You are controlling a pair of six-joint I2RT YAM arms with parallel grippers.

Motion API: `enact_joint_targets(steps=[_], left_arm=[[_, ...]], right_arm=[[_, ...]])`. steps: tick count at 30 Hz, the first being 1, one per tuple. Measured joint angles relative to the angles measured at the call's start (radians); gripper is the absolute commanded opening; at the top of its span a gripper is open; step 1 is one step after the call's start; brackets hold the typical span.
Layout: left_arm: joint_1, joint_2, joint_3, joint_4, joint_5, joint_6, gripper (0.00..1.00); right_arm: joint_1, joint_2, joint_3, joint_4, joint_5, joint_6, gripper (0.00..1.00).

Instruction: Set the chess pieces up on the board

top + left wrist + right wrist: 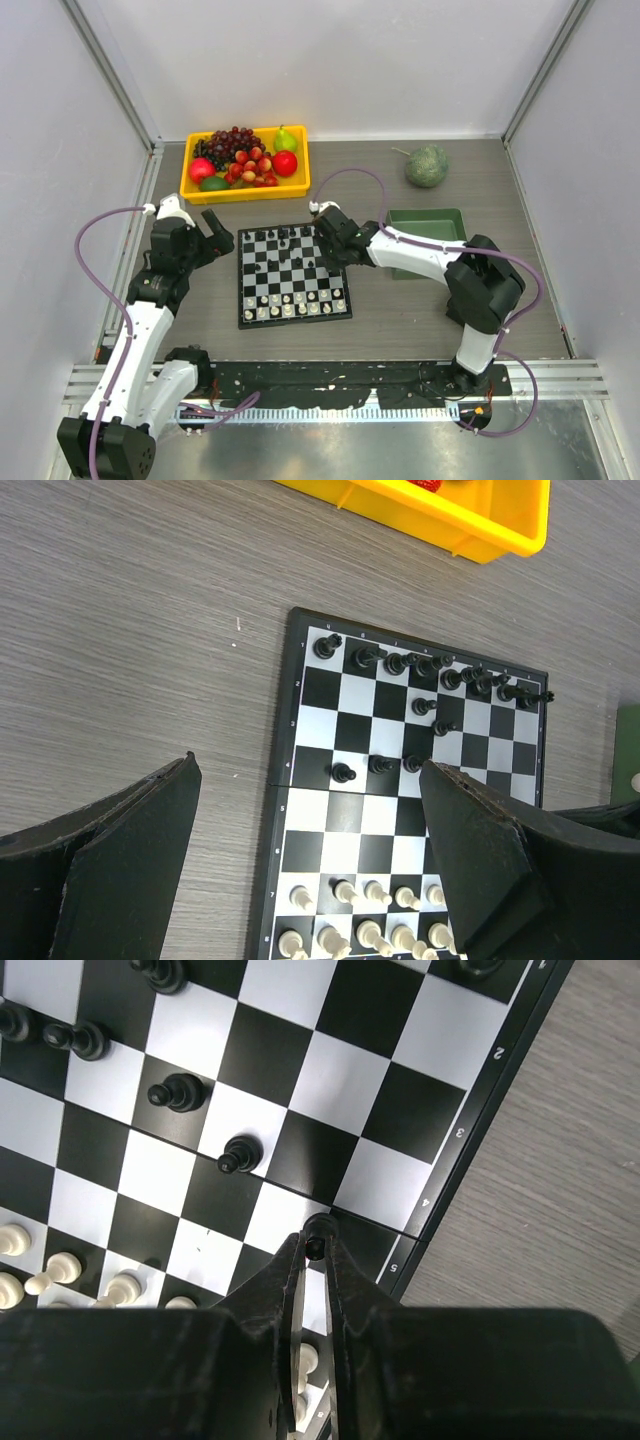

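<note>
The right tool (pixel 318 1250) is clamped on a black piece (pixel 318 1228) at the board's (pixel 352 1060) right edge (about midway along), while the left tool (pixel 310 780) hangs spread wide.

Bright, even overhead light; soft shadows, mostly sharp focus.

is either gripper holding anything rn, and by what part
Right gripper pinches a black chess piece near its top. Left gripper is open, holding nothing.

Bare board (pixel 262 278) middle between chess pieces (pixel 289 299)
</note>
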Motion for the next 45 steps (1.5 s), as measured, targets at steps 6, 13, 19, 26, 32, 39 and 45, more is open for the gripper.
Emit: enact_joint_targets(steps=[6, 13, 19, 26, 32, 39, 45], left_arm=[[0.0, 0.0, 0.0, 0.0, 0.0, 0.011, 0.99], [0.005, -0.008, 0.0, -0.009, -0.008, 0.017, 0.99], [0.008, -0.01, -0.001, -0.009, -0.014, 0.019, 0.99], [0.013, -0.009, -0.007, -0.01, -0.019, 0.032, 0.99], [0.014, -0.008, -0.015, -0.01, -0.022, 0.04, 0.99], [0.02, -0.008, -0.016, -0.01, -0.026, 0.041, 0.99], [0.021, -0.008, -0.016, -0.01, -0.027, 0.041, 0.99]], right_arm=[[-0.012, -0.015, 0.042, -0.005, 0.024, -0.019, 0.16], [-0.058, -0.012, 0.084, -0.006, 0.033, -0.023, 0.16], [-0.102, 0.029, 0.127, -0.005, 0.039, -0.034, 0.16], [-0.13, 0.099, 0.147, 0.0, 0.028, -0.049, 0.17], [-0.13, 0.133, 0.158, 0.003, 0.026, -0.049, 0.17], [-0.13, 0.164, 0.188, 0.018, 0.03, -0.049, 0.17], [-0.13, 0.178, 0.2, 0.029, 0.039, -0.048, 0.18]])
